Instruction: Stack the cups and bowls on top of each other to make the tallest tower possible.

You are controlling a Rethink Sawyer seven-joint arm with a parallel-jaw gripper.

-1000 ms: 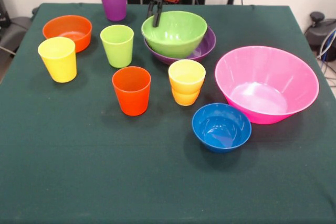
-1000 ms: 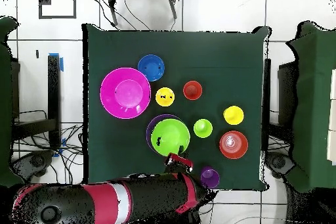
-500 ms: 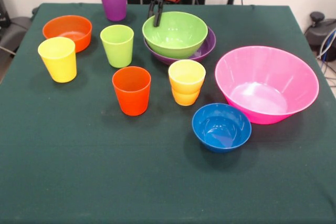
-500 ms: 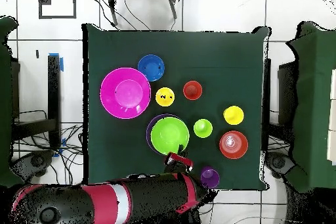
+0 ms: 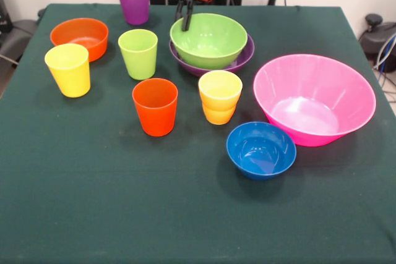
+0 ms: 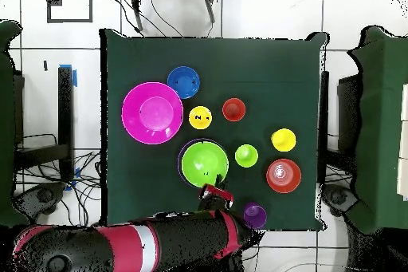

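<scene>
Front view: the end effector [image 5: 184, 20] hangs from the red wrist at the far edge of the desk [image 5: 185, 214], its two dark fingers [image 5: 187, 19] drawn close together and straddling the far rim of the lime green bowl [image 5: 209, 39]; they appear clamped on that rim, one finger inside the bowl and one outside, though the contact itself is small in this view. The lime green bowl sits nested in the purple bowl [image 5: 242, 55], riding a little off-centre toward the end effector. Seen from the lime green bowl, the purple cup [image 5: 133, 2] stands to the picture's left and farther back, the lime green cup [image 5: 138, 53] just to the left, the stacked yellow-orange cups [image 5: 219, 96] in front, and the large pink bowl [image 5: 314, 98] to the front right, well apart.

Overhead view: the red and black arm reaches up from the picture's bottom, and the end effector [image 6: 213, 191] meets the lime green bowl [image 6: 203, 163] at the rim nearest the robot's base. The bowl lies directly ahead of the end effector, away from the base, with only a sliver of purple bowl [image 6: 182, 159] showing round it. The pink bowl [image 6: 151, 112] lies beyond the lime green bowl and to the picture's left. The likely move is a straight lift off the purple bowl.
</scene>
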